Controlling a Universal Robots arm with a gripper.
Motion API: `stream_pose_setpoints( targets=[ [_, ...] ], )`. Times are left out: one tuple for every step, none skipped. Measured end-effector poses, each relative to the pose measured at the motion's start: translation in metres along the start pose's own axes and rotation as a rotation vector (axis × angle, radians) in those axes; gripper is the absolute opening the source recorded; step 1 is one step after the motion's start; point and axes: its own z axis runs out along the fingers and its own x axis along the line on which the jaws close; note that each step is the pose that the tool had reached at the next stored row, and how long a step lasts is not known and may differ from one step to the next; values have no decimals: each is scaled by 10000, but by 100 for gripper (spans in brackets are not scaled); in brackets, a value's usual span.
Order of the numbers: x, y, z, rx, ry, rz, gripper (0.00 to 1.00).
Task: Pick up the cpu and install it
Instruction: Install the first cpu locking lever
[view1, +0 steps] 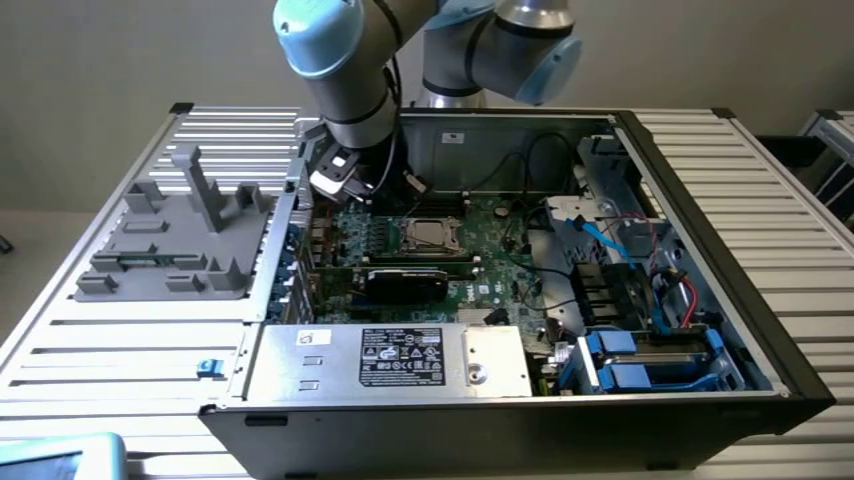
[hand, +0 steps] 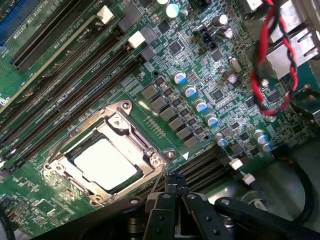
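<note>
The cpu (hand: 106, 163), a flat silver square, lies in its socket on the green motherboard (hand: 165, 65), framed by the socket's metal bracket (hand: 131, 131). In the exterior view the cpu (view1: 430, 233) sits mid-board inside the open computer case (view1: 747, 250). My gripper (hand: 175, 188) is shut, its black fingertips pressed together with nothing between them, just beside the socket's corner and over the memory slots (hand: 205, 167). From the exterior view, the gripper (view1: 390, 203) hangs low inside the case, a little toward the exterior view's left of the socket.
A black graphics card (view1: 407, 283) lies in front of the socket, with the silver power supply (view1: 400, 358) beyond it. Red and black wires (hand: 265, 60) loop above the board. Drive bays (view1: 654, 350) fill the case's right side. A grey fixture (view1: 180, 240) stands outside on the slatted table.
</note>
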Motion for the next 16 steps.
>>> stream_pose_setpoints(
  targets=[
    [-4,4,-2,50,31,-12,11],
    [-6,6,-2,93,66,-26,11],
    [-8,7,-3,108,81,-33,11],
    [-8,7,-3,109,81,-34,11],
    [-6,10,-4,116,76,-33,11],
    [-8,17,-7,142,68,-28,11],
    [-12,28,-11,196,63,-24,11],
    [-19,37,-14,255,76,-30,11],
    [-26,45,-18,320,109,-46,11],
    [-30,50,-19,384,167,-71,11],
    [-32,52,-20,450,242,-100,11],
    [-32,52,-20,512,312,-129,11],
    [-32,52,-20,573,379,-160,11],
    [-32,52,-20,627,437,-195,11],
    [-32,52,-21,654,460,-227,11],
    [-32,52,-20,655,457,-235,11]
  ],
)
